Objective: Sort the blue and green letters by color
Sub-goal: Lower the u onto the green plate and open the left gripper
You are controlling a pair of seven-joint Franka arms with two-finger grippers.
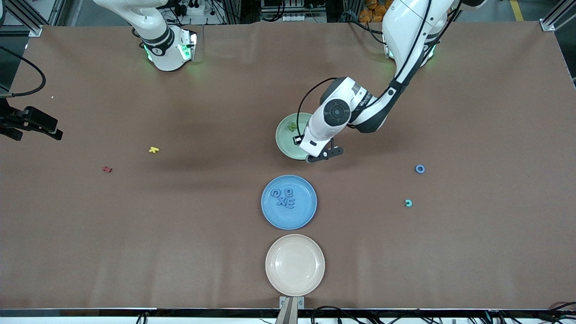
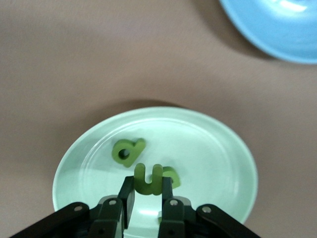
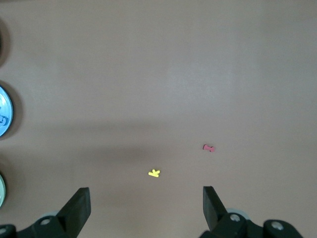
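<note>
Currently the left gripper (image 2: 147,194) is clamped on a green letter (image 2: 150,179), held upright between the fingers over the green plate (image 1: 284,143); in the front view the wrist covers part of that plate. Left wrist view shows another green letter (image 2: 128,150) lying flat in the plate, looks like a "d" or "a", can't tell which; a further green piece sits just beside the held one, partly hidden. Front view also shows a green letter (image 1: 292,126) in the plate's exposed part. Blue plate (image 1: 289,202) sits nearer the front camera than the green plate, with several blue letters (image 1: 283,197) clustered in it. Beige plate (image 1: 294,264) is nearer again. Still loose on the table toward the left arm's end: a blue ring-shaped letter (image 1: 420,168), and a teal-green letter (image 1: 408,203) nearer the camera than it, the two apart. Toward the right arm's end: a yellow letter (image 1: 154,150) and a red letter (image 1: 107,169), both on bare table. Right gripper (image 3: 146,204) waits with fingers spread wide, nothing between them, over the table near the yellow and red letters.
</note>
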